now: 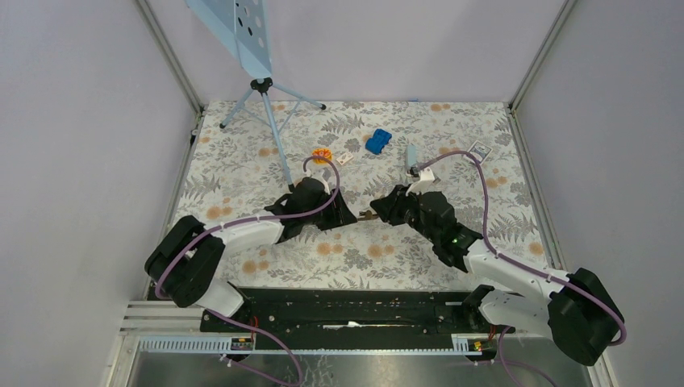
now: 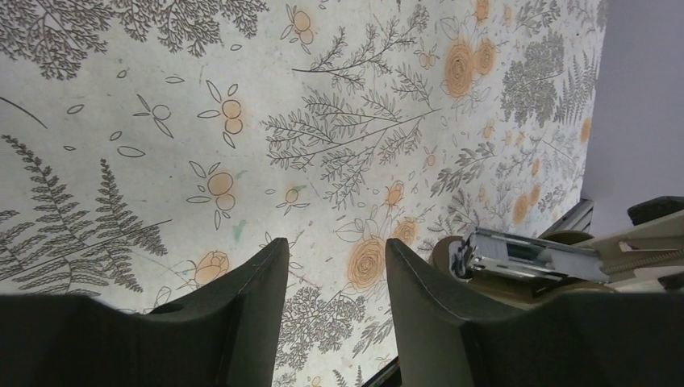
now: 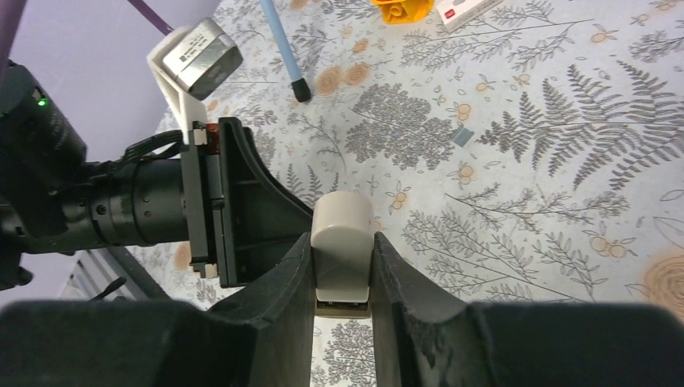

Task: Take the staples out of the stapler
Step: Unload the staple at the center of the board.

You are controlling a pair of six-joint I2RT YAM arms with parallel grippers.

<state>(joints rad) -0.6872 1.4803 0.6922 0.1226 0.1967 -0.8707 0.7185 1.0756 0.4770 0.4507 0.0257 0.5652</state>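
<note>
The flowered table point(image 1: 452, 137) lies below the spot where the two arms meet. Anything shaken loose there would fall onto a busy pattern where a small grey thing is hard to find.

The right hand point(image 3: 342, 278) is clamped on the beige stapler point(image 3: 342, 222), and from its wrist view it seems to grip one end only. A sideways push from the other arm could twist the body in that narrow hold or slide it out.

The left hand point(image 2: 335, 258) has its fingers parted with nothing between them. The stapler's bare metal magazine point(image 2: 532, 255) sits off to one side of that gap, not inside it. If the hand closes where it is, it would catch air. If it moves across carelessly, one finger could knock the rail.

I cannot make out the staples in any view; I judge they are probably inside that magazine. Such a tiny strip could jam if pulled at an angle, snap into pieces under a hard pinch, or slip free and drop.
</note>
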